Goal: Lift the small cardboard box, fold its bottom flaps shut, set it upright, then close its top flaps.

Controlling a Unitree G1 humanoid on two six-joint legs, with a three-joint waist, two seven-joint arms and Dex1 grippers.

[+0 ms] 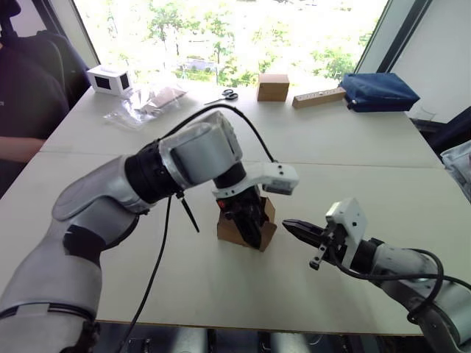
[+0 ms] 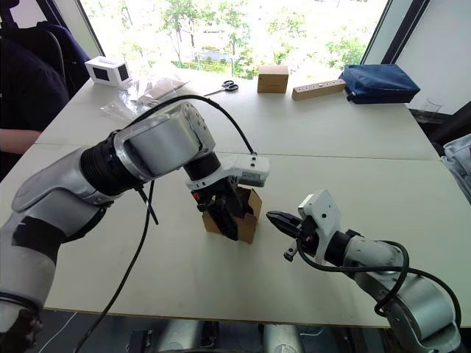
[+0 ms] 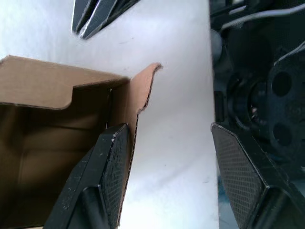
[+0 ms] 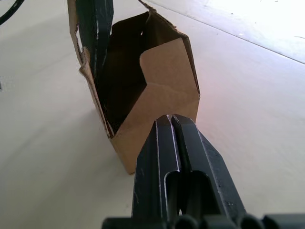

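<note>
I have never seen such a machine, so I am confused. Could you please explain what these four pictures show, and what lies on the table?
It is a humanoid robot with two arms. Two pictures come from cameras on its head; two come from cameras on its wrists, looking along each tool's fingers. On the white table stands the small cardboard box, open. The left tool is open, with one finger inside the box wall and one outside. The right tool is shut, pointing at the box. Farther away lie scissors, a cube-shaped brown box and a blue bag.
</note>
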